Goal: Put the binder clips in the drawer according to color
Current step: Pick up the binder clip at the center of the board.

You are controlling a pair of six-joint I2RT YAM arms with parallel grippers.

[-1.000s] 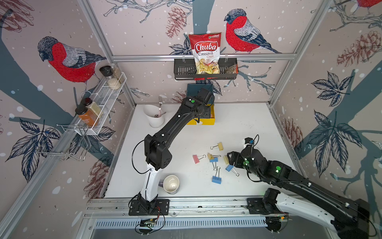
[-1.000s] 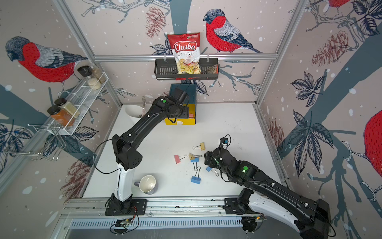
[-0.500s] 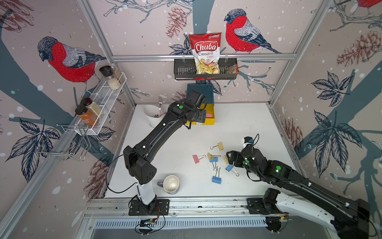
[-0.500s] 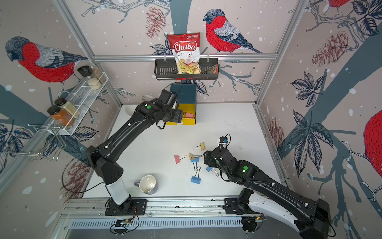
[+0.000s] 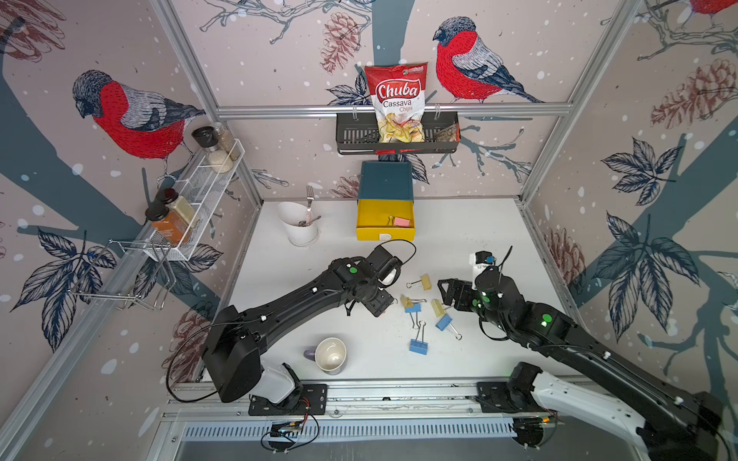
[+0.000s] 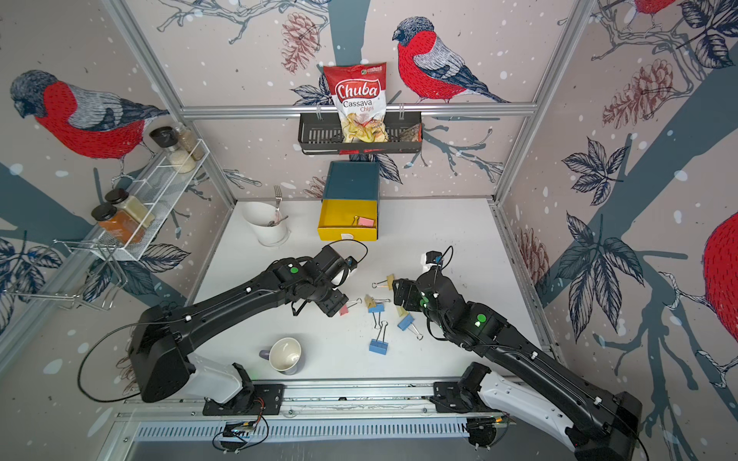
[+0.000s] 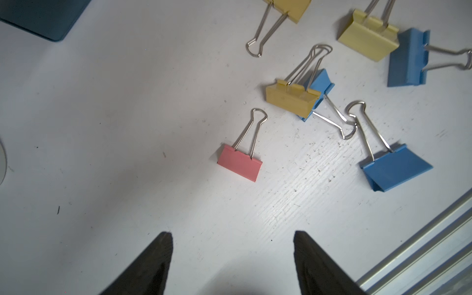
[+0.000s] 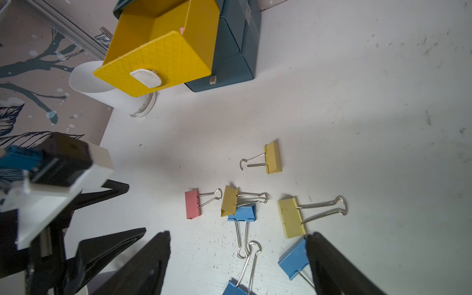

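The drawer [image 5: 385, 181] stands at 12 o'clock on the counter [image 5: 471, 239], its yellow top tray [image 5: 369, 217] pulled out toward 6. A stored pink clip [image 5: 402, 222] lies inside, long axis 9 to 3, wire handles toward 9.

The other binder clips lie loose mid-counter. The loose pink clip [image 6: 344, 310] points its handles toward 2 o'clock, at a yellow clip [image 5: 406, 300] resting on a blue clip [image 5: 414, 308] whose handles run toward 6. Their loop overlaps that of the near blue clip [image 5: 418, 346], whose handles point to 12. The far yellow clip [image 5: 426, 281] points to 9.

A second ago the left arm reached over the open tray. It has now swung back, and the left gripper [image 7: 232, 236] hovers just at 9 o'clock of the loose pink clip, jaws wide apart, holding nothing. The right gripper [image 8: 237, 236] has barely moved. It sits at 3 o'clock of the cluster, spread wide and empty, and one finger [image 8: 324, 258] hides part of the third blue clip [image 8: 291, 260]. The clips lie as before.

A white utensil cup [image 5: 297, 233] stands at 11 o'clock and a mug [image 5: 330, 355] at 7, both well apart from the clips.
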